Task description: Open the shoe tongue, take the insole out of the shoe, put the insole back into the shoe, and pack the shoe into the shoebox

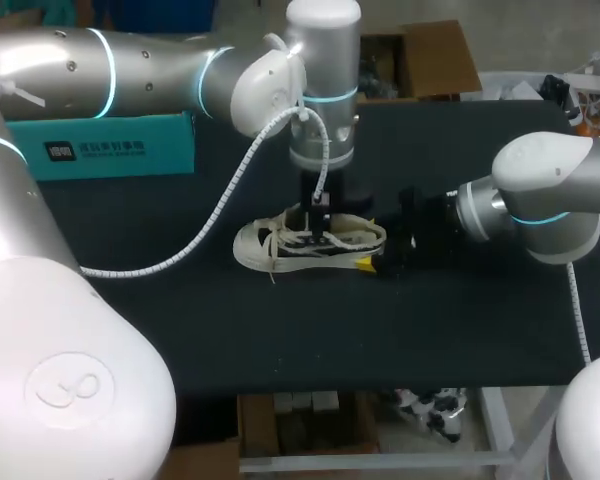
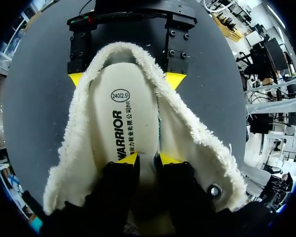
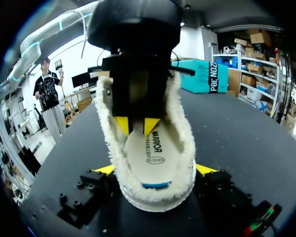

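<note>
A white low shoe (image 1: 265, 243) with a fleece lining lies on its sole mid-table, heel toward my right arm. My left gripper (image 1: 320, 238) comes down from above into the shoe's mouth. In the left wrist view the left gripper (image 2: 145, 159) stands slightly open, tips just over the printed white insole (image 2: 123, 113), nothing pinched between them. My right gripper (image 3: 157, 169) has its fingers wide apart, pressed on both sides of the heel. The right wrist view shows the insole (image 3: 155, 150) lying flat inside the shoe under my left gripper (image 3: 135, 127).
The teal shoebox (image 1: 110, 145) stands at the back left of the black table (image 1: 280, 330), partly behind my left arm. A white coiled cable hangs from the left arm over the table, left of the shoe.
</note>
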`<state>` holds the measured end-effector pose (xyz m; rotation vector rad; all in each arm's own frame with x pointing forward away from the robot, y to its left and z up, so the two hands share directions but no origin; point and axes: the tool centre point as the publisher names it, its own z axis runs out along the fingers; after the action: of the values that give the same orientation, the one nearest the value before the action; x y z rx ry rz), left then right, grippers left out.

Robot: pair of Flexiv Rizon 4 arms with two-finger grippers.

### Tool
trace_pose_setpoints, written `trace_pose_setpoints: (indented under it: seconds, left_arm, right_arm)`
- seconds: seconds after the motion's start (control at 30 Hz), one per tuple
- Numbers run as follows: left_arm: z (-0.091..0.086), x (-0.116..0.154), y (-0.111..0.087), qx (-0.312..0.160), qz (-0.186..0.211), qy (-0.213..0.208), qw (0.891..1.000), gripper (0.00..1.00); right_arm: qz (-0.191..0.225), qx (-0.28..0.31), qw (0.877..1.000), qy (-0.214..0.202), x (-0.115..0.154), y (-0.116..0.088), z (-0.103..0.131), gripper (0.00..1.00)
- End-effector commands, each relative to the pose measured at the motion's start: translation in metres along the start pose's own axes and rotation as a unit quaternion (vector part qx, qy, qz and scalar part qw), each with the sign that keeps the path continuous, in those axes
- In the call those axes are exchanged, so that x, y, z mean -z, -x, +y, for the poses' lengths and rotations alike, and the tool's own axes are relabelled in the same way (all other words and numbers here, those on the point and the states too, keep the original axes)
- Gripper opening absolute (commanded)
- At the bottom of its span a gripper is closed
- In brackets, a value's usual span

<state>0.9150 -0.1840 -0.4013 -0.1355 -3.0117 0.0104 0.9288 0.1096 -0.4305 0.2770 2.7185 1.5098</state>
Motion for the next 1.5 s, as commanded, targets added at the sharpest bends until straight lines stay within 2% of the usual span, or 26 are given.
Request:
trace_pose_setpoints:
  seconds: [0.03,0.27,0.37,0.4,0.43,0.53,0.83,1.03,1.3,1.5]
  left_arm:
    - [0.004,-0.072,0.009,-0.004,-0.039,0.002,0.999,0.22]
    - [0.005,-0.094,0.037,0.008,-0.096,0.032,0.995,0.22]
    - [0.004,-0.1,0.047,0.014,-0.11,0.036,0.993,0.15]
    - [0.004,-0.101,0.051,0.02,-0.119,0.038,0.992,0.05]
    - [0.003,-0.101,0.054,0.025,-0.125,0.042,0.991,0.0]
    - [0.004,-0.097,0.06,0.021,-0.123,0.038,0.992,0.0]
    - [0.002,-0.049,0.054,-0.002,-0.125,0.009,0.992,0.0]
    - [0.001,-0.01,0.046,-0.023,-0.109,-0.039,0.993,0.0]
    - [-0.002,0.026,0.033,-0.044,-0.095,-0.088,0.991,0.0]
    - [-0.008,0.048,0.025,-0.067,-0.092,-0.102,0.988,0.0]
  right_arm:
    - [0.002,0.0,1.0,0.002,-0.003,0.004,-0.006,0.0]
    - [0.002,0.0,1.0,0.002,-0.003,0.004,-0.006,0.0]
    - [0.002,0.0,1.0,0.002,-0.003,0.004,-0.006,0.0]
    - [0.002,0.0,1.0,0.002,-0.003,0.004,-0.006,0.0]
    - [0.002,0.0,1.0,0.002,-0.003,0.004,-0.006,0.0]
    - [0.002,0.0,1.0,0.002,-0.003,0.004,-0.006,0.0]
    - [0.002,0.0,1.0,0.002,-0.003,0.004,-0.006,0.0]
    - [0.002,0.0,1.0,0.002,-0.003,0.004,-0.006,0.0]
    - [0.002,0.0,1.0,0.002,-0.003,0.004,-0.006,0.0]
    - [0.002,0.0,1.0,0.002,-0.003,0.004,-0.006,0.0]
